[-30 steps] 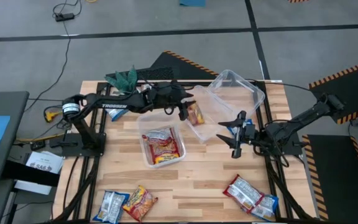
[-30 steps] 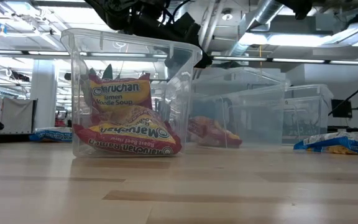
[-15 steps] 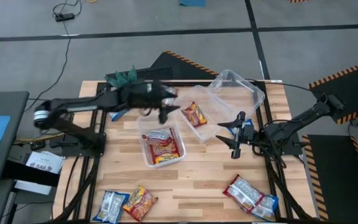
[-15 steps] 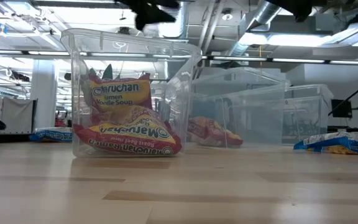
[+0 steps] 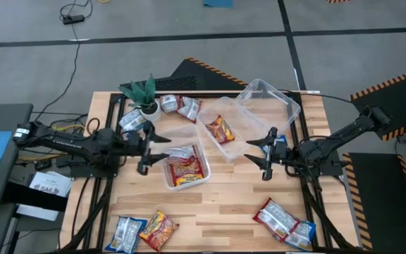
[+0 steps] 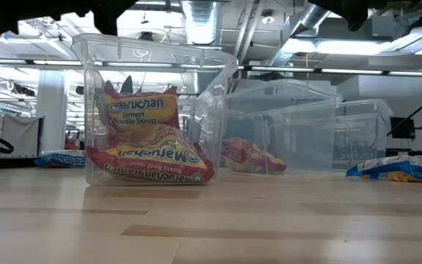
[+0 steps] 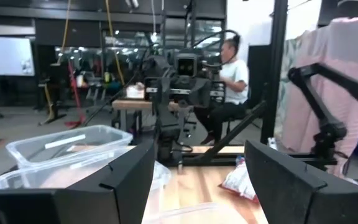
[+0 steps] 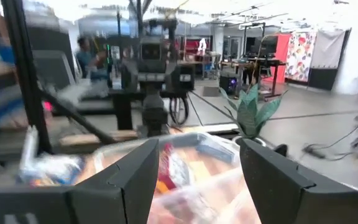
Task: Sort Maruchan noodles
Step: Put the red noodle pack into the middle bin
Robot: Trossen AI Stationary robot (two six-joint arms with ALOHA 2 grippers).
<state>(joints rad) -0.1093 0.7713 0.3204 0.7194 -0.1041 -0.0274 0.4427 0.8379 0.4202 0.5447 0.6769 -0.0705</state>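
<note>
Maruchan noodles (image 5: pixel 185 166) are partly sorted from where I sit: two red-orange packets lie in the near tub (image 5: pixel 166 176), and another packet (image 5: pixel 220 130) sits in the middle tub (image 5: pixel 206 115). A second ago my left gripper (image 5: pixel 144 146) hung over that middle tub with this packet at its tip; now the arm has swung back to the table's left edge, its fingers spread wide and empty, so I read that drop as finished. My right gripper (image 5: pixel 266 153) has not moved, parked open beside the tubs and holding nothing. Loose packets near the plant (image 5: pixel 144 92), two at the front left (image 5: pixel 144 231) and two at the front right (image 5: pixel 285 221) remain unsorted.
</note>
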